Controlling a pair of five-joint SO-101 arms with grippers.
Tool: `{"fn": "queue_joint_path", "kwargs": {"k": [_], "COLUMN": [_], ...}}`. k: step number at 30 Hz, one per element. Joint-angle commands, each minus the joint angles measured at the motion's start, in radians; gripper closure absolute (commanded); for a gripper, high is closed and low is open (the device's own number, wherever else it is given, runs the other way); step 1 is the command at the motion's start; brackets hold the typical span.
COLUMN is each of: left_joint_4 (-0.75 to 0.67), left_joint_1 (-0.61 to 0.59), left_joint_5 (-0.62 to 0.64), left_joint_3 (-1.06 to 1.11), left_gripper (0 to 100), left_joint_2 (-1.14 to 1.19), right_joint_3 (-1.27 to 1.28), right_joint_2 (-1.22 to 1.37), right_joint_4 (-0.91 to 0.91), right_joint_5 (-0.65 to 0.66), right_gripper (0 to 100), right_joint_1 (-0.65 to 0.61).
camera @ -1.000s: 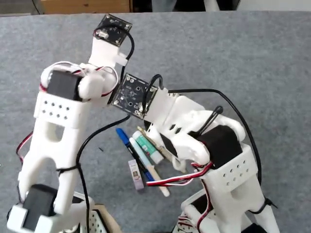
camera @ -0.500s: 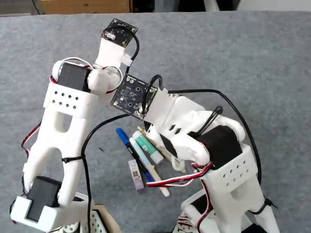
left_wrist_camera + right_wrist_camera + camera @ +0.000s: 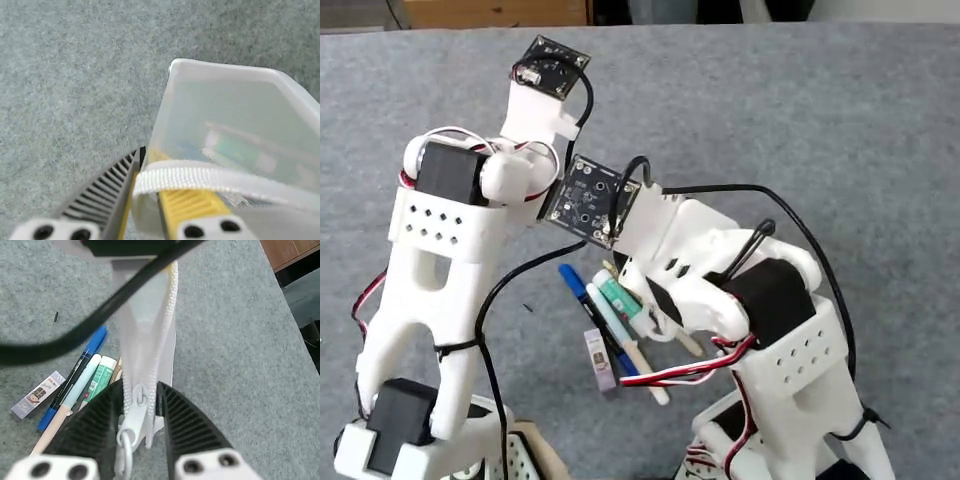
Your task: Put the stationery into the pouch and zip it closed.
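In the left wrist view, the translucent white pouch (image 3: pixel 235 115) hangs above the table, and my left gripper (image 3: pixel 147 159) is shut on its end beside a white webbing strap (image 3: pixel 200 179). Green stationery shows faintly through the pouch wall. My right gripper (image 3: pixel 140 390) is open around the pouch's zipper (image 3: pixel 150 330), with the slider (image 3: pixel 136 401) and its ring pull between the black fingers (image 3: pixel 95 430). On the grey mat lie a blue pen (image 3: pixel 582 300), a pastel pen (image 3: pixel 620 335), a green-and-white tube (image 3: pixel 625 303), a small purple eraser box (image 3: pixel 599 358) and a wooden pencil (image 3: pixel 672 335).
The left arm (image 3: pixel 440 210) and right arm (image 3: pixel 720 270) meet beyond the stationery in the high view, and their wrist camera boards (image 3: pixel 590 198) cover the pouch. A black cable (image 3: pixel 100 310) runs across the right wrist view. Grey mat stretches open to the far right (image 3: pixel 840 110).
The left arm swung a little right half a second ago and has come back left. The right arm has barely shifted. The stationery has not moved.
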Motion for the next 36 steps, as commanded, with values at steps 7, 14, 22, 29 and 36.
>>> {"fn": "queue_joint_path", "kwargs": {"k": [7,14,22,29,36], "left_joint_4": [0.104,0.115,0.115,0.117,0.118], "left_joint_1": [-0.007,-0.007,-0.050,-0.203,-0.255], "left_joint_5": [0.169,0.253,0.316,0.348,0.348], "left_joint_3": [-0.054,-0.045,-0.044,-0.044,-0.013], "left_gripper": [97,97,97,97,97], "left_joint_2": [-0.026,-0.032,-0.034,-0.066,-0.264], "right_joint_3": [-0.045,-0.102,-0.220,-0.325,-0.285], "right_joint_2": [-0.027,-0.025,-0.028,-0.030,-0.022], "right_joint_4": [0.003,0.003,0.005,0.006,-0.002], "right_joint_5": [0.021,0.041,-0.035,-0.170,-0.273], "right_gripper": [98.3,70.4,48.2,48.2,48.2], "right_joint_1": [-0.018,-0.020,-0.080,-0.043,0.196]}}
